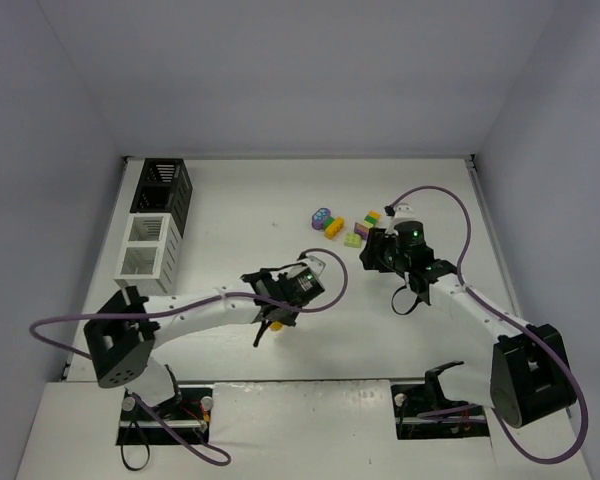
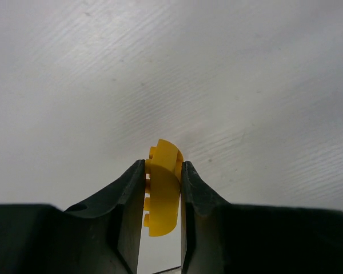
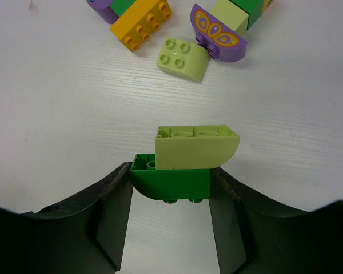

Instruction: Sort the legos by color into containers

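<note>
**Both arms grip bricks, bins far left**

The left end effector [image 2: 163, 166] is closed narrowly on a yellow curved brick [image 2: 164, 200] near the middle of the table [image 2: 160, 68]. The right end effector [image 3: 171, 171], open wider, clamps a dark green brick [image 3: 177, 184] with a light green curved brick [image 3: 197, 147] sitting on it, near the loose legos [image 1: 345, 225]. The containers [image 1: 155, 232] stand far left, in a row.

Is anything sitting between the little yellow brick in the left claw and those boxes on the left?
Nothing visible does. The left gripper is shut on the curved yellow plastic brick, and only bare white table lies between it and the row of open-top bins, one black, two white.
</note>
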